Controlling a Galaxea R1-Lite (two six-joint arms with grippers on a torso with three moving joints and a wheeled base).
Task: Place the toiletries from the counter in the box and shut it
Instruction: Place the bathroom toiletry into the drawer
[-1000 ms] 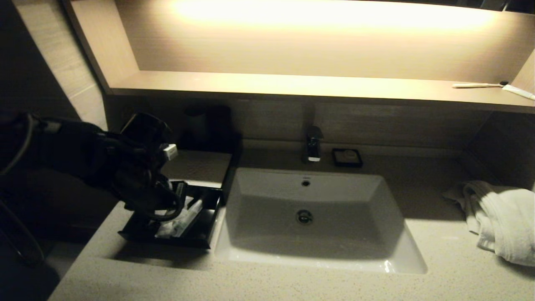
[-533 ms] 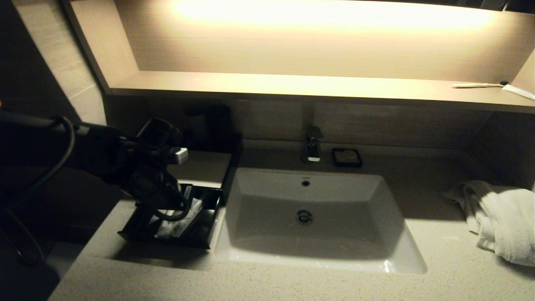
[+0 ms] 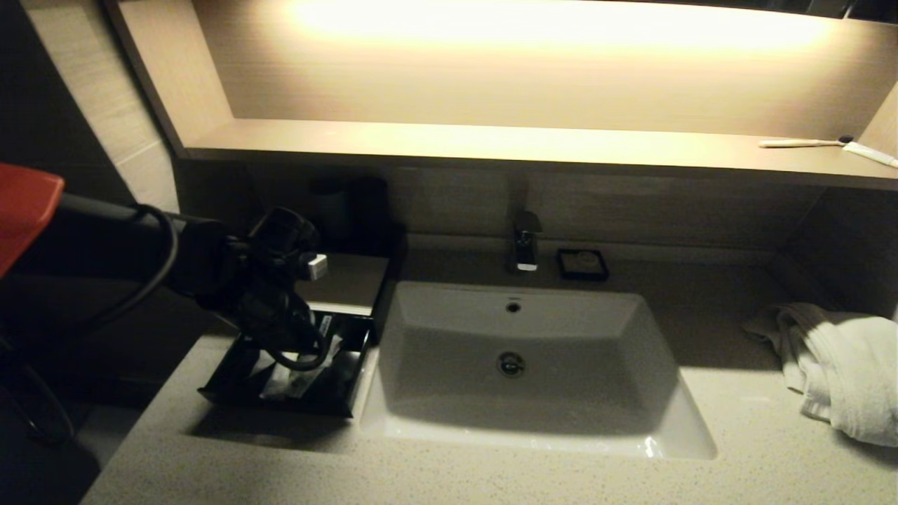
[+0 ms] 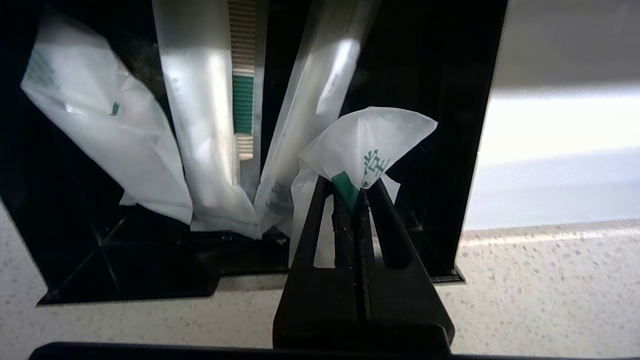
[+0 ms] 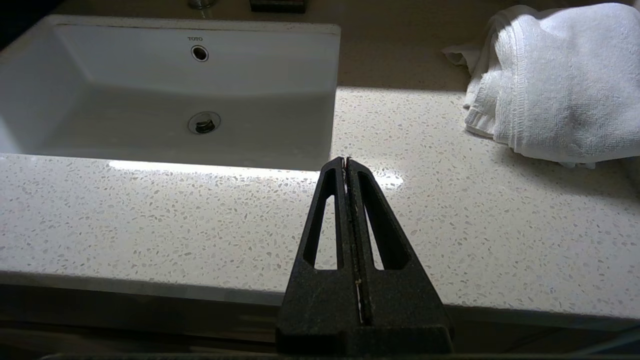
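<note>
I had the left gripper over the pulled-out drawer of the box, at the left end of the worktop beside the sink. Its jaws were clamped together on a small white sachet with green marks, pinched at one corner so the rest fanned out above the tips. Under it, inside the drawer, lay the other toiletries: a crumpled white sachet, the clear-wrapped toothbrush and another long wrapped piece, all side by side and pointing along the drawer.

To do this step well, I judged, I needed to bring the sachet low over the free strip by the drawer's wall before letting go, since a light packet dropped from height could flutter onto the stone. The corner grip looked thin, so any quick swing risked losing it. I also wanted the packet lying flat rather than propped on the others, because anything standing proud could jam the drawer when pushed in.

The right gripper was parked over the front edge of the worktop, jaws together and empty, with the white towel off to its side.
</note>
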